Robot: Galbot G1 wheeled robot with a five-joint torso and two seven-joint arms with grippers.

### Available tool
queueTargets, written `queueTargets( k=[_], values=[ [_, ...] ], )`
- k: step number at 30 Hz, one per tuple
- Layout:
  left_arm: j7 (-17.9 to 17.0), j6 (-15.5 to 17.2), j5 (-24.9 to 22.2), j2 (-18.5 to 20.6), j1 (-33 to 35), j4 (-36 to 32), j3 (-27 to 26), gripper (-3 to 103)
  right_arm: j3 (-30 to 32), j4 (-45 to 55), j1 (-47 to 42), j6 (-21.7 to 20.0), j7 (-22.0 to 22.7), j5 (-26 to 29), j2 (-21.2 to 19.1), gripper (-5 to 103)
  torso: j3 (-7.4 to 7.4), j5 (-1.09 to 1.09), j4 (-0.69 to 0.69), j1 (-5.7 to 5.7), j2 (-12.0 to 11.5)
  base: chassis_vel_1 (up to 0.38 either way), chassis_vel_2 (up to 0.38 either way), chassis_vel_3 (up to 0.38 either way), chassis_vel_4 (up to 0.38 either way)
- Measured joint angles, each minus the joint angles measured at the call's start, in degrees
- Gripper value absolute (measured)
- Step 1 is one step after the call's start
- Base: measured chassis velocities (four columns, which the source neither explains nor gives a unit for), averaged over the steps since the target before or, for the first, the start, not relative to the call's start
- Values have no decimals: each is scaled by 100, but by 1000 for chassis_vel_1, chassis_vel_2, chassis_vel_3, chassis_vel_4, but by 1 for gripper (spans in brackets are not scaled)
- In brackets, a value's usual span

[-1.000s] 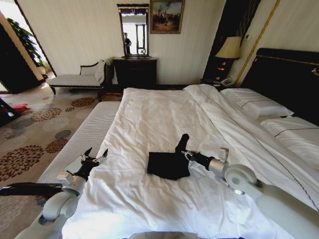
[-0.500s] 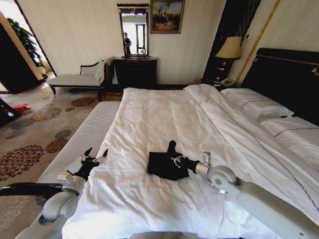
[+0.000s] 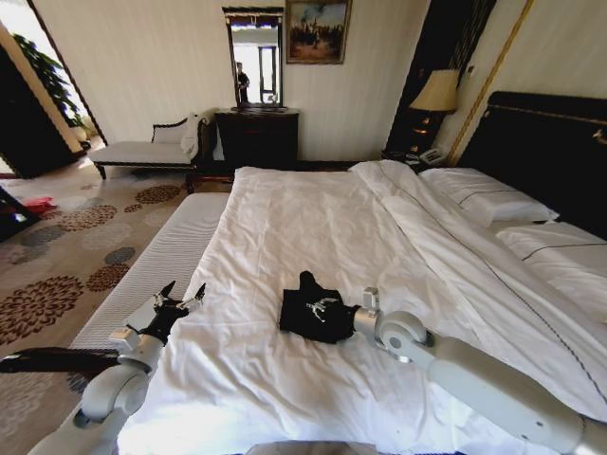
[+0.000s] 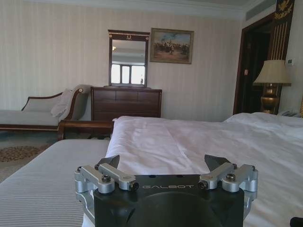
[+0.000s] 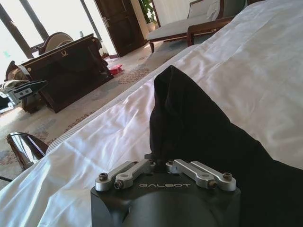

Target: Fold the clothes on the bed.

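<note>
one black t-shirt [image 3: 318, 318] lies as a small folded heap on the near part of the white bed [image 3: 313, 223] in the head view, and the right gripper [image 3: 322, 305] is directly over it with a raised flap pinched, while the left gripper [image 3: 180, 301] waits well apart at the bed's left edge. in the left wrist view the left gripper [image 4: 166, 166] has its fingers spread wide and holds nothing, with the white bed [image 4: 199, 137] and the room ahead. in the right wrist view the right gripper [image 5: 160, 166] is closed on the t-shirt [image 5: 199, 123], whose cloth stands up from the jaws, so i judge this arm is clearly the nearer one.
</note>
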Motion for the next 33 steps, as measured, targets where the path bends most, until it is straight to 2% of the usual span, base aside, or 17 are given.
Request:
queueTargets(
  k=[4,10,15,18,20,24,25,29,33],
  values=[
    [0,0,0,0,0,0,0,100,-86,-150,-6,60,-58,-191,3,3,0,0,1,0,0,0,0,0,0],
    [0,0,0,0,0,0,0,100,118,-150,-395,120,-315,-555,-236,3,0,1,-3,-1,0,0,0,0,0],
    [-1,0,0,0,0,0,0,100,446,118,-528,121,-468,-477,-562,3,0,0,-1,-1,0,0,0,0,0],
    [-1,0,0,0,0,0,0,100,921,185,-662,123,-621,-256,-932,3,0,0,1,-1,0,0,0,0,0],
    [0,0,0,0,0,0,0,100,1088,184,-753,128,-676,-208,-1041,3,0,0,0,-1,0,0,0,0,0],
    [0,0,0,0,0,0,0,100,2193,122,-1622,279,-1053,-171,-1610,3,0,2,-3,-1,0,0,0,0,0],
    [0,0,0,0,0,0,0,100,2193,122,-1622,279,-1053,-171,-1610,3,0,2,-3,-1,0,0,0,0,0],
    [0,0,0,0,0,0,0,100,2808,-20,-2237,588,-1334,-370,-2112,3,0,1,-3,-1,0,0,0,0,0],
    [0,0,0,0,0,0,0,100,3054,-224,-2322,713,-1402,-360,-2298,3,0,1,0,-1,0,0,0,0,0]
  ],
)
